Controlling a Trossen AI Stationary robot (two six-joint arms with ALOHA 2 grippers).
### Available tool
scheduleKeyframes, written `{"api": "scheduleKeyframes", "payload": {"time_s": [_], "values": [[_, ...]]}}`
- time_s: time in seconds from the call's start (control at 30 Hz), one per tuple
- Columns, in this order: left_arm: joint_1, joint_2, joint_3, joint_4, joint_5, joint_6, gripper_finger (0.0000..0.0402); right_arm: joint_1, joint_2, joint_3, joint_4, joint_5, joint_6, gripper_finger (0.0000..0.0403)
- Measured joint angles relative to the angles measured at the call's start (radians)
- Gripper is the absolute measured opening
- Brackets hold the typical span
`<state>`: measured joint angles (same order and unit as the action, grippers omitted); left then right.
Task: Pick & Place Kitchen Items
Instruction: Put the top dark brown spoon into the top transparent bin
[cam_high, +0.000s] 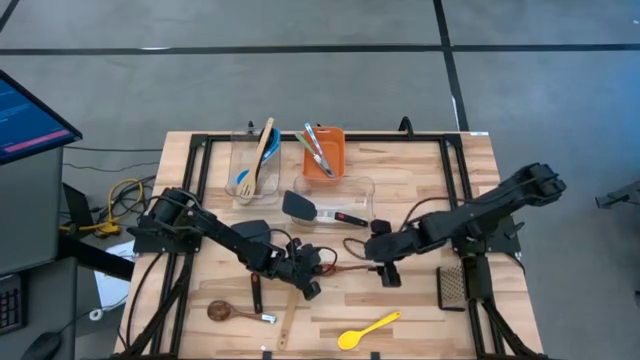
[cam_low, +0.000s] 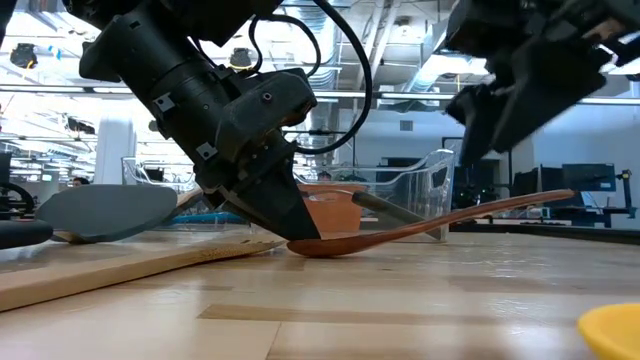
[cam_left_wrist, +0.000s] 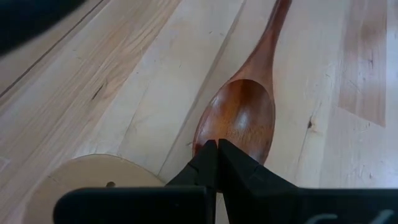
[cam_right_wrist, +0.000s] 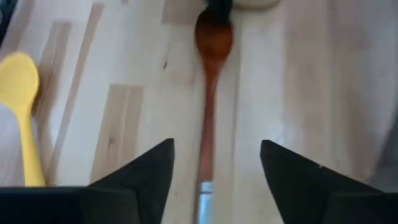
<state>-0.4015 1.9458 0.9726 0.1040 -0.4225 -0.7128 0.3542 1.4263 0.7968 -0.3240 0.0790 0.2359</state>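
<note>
The left gripper (cam_low: 300, 235) has its jaws closed on the rim of the reddish wooden spoon's (cam_low: 420, 228) bowl on the counter (cam_high: 420, 310). The handle end is hidden beneath the right gripper (cam_right_wrist: 214, 165), whose jaws gape open.

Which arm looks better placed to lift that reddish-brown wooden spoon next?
Probably the left. Its pincer is shut on the rim of the brown spoon, the bowl end. The right pincer stands open over the handle, gripping nothing.
</note>
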Motion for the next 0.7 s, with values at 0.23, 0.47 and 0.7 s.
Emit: {"api": "scheduleKeyframes", "payload": {"time_s": [0.23, 0.47, 0.7], "values": [[0.000, 0.000, 0.000, 0.001, 0.000, 0.000, 0.0002, -0.001, 0.132, 0.038, -0.015, -0.011, 0.000, 0.0247], [0.000, 0.000, -0.002, 0.002, -0.001, -0.002, 0.0002, -0.001, 0.223, 0.062, -0.024, -0.023, 0.000, 0.0230], [0.000, 0.000, -0.002, 0.002, -0.003, -0.003, 0.0002, -0.001, 0.225, 0.079, -0.019, -0.056, 0.000, 0.0171]]}}
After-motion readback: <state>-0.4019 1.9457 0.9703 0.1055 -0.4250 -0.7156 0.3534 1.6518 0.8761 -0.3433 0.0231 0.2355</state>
